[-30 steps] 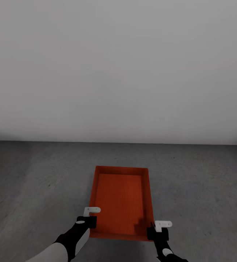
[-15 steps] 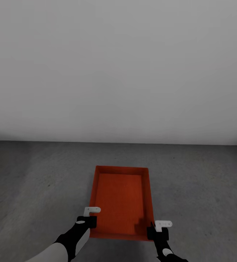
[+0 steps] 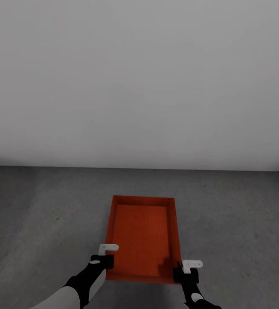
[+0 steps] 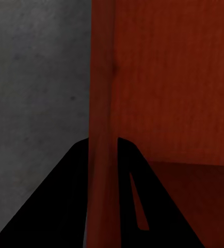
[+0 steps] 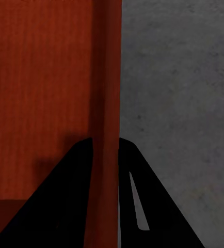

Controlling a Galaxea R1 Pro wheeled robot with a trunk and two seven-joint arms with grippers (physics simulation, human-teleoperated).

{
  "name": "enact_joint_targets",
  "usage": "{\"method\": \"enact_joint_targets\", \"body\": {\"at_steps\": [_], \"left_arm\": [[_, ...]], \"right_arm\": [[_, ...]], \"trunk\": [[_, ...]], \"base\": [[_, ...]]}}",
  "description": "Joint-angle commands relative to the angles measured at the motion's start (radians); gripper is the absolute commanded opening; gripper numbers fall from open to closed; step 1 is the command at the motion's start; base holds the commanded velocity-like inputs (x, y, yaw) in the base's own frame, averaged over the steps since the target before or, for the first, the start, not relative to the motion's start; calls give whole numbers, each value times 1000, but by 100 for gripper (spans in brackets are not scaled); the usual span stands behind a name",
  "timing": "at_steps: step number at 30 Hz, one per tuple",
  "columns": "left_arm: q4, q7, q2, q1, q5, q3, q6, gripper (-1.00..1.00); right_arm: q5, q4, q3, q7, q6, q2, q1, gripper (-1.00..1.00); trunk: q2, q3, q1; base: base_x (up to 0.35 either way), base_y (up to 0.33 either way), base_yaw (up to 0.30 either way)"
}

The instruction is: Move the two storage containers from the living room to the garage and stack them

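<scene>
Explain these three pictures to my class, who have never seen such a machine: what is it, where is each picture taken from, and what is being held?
This is a simulated two-armed robot. The big picture looks down from its head: both arms reach to an orange-red storage container over a grey concrete floor, before a white wall. The left gripper and right gripper sit at its near corners. The other two pictures come from cameras by each gripper: there the black fingers straddle the container's thin side wall, one finger on either side, so each arm clamps an edge.

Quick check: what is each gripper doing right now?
Left gripper: shut on the storage container's side wall.
Right gripper: shut on the opposite side wall.
</scene>
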Motion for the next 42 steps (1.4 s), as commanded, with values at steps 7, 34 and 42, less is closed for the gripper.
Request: {"method": "enact_joint_targets", "body": {"at_steps": [7, 34, 42], "left_arm": [[3, 10, -4, 0, 20, 3, 14, -100], [5, 10, -6, 0, 19, 3, 14, 100], [5, 10, -6, 0, 19, 3, 14, 100]], "right_arm": [[3, -32, 19, 6, -2, 0, -1, -100], [7, -33, 23, 6, -3, 1, -1, 100], [7, -33, 23, 6, -4, 1, -1, 100]], "trunk": [[0, -1, 5], [0, -1, 5], [0, -1, 5]], "base": [[0, 0, 0], [0, 0, 0], [0, 0, 0]]}}
